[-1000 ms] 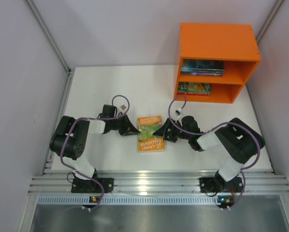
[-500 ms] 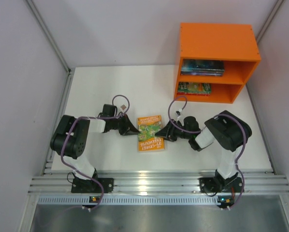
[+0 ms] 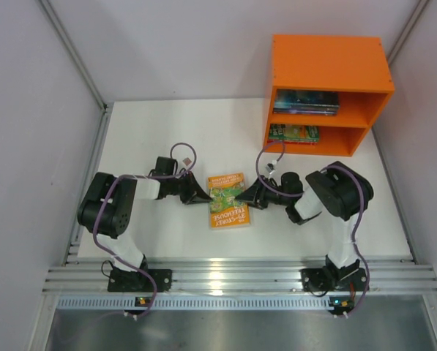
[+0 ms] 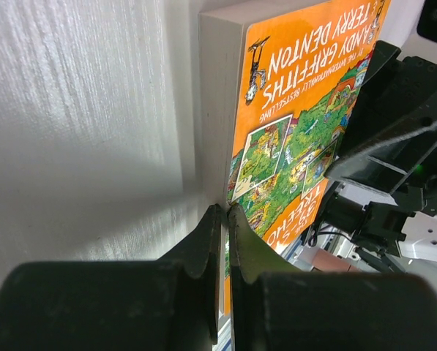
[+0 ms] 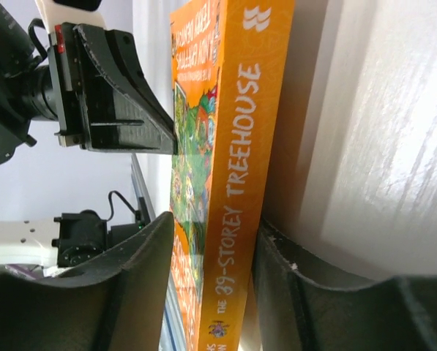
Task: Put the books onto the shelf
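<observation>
Top view: inside the shelf (image 3: 328, 62), the upper stack (image 3: 306, 101) and lower stack (image 3: 294, 132) are too small to count or read.

Right wrist view: the bottom edge cuts off the spine of the orange book (image 5: 233, 183). Whether the right gripper (image 5: 214, 223) presses it cannot be determined.

Left wrist view: the left gripper (image 4: 225, 212) hides the book's near end.
</observation>
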Tool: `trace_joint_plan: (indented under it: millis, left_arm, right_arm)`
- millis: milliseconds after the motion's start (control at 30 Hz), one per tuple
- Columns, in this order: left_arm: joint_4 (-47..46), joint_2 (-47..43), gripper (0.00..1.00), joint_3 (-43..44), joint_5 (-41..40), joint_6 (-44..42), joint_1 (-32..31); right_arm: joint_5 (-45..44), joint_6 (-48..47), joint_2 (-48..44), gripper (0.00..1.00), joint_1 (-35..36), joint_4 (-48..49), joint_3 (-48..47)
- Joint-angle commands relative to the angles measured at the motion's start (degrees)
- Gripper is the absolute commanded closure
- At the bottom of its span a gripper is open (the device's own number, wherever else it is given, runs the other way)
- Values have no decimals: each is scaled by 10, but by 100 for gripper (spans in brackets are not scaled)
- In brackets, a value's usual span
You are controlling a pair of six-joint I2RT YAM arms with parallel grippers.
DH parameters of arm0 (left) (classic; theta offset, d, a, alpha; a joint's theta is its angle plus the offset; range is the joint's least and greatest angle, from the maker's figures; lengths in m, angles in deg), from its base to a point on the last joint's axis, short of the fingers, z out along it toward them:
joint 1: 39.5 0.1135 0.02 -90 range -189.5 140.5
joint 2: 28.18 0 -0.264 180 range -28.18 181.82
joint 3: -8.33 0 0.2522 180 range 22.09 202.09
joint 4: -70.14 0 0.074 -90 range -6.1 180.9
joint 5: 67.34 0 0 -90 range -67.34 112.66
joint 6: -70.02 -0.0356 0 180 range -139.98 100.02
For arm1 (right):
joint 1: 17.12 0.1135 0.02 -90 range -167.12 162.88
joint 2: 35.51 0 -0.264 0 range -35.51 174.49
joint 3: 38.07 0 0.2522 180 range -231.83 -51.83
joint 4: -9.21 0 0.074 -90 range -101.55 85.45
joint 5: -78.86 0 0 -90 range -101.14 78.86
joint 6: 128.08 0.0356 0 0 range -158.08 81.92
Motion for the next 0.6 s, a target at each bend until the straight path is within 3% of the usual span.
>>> trace_joint_plan:
  millis: [0, 100, 233, 267, 433, 500, 567]
  left_arm:
    - [52, 48, 98, -18, -180, -52, 3]
    - [51, 38, 95, -19, -163, -56, 3]
    - [56, -5, 87, -26, -137, -62, 3]
    - [57, -13, 80, -24, -129, -62, 3]
    - [71, -78, 60, -14, -60, -41, 3]
    - [69, -113, 49, -15, -43, -31, 2]
    - [73, -155, 45, -18, -39, -28, 1]
  right_arm:
    - [8, -6, 22, 60, -8, 33, -10]
    - [21, 11, 22, 71, -8, 79, 7]
    - [35, 35, 9, 94, -13, 128, 49]
    - [34, 42, -1, 99, -16, 153, 74]
    - [1, 85, -53, 100, -68, 188, 155]
    - [-1, 92, -104, 100, -89, 188, 193]
    - [1, 99, -162, 100, -122, 183, 224]
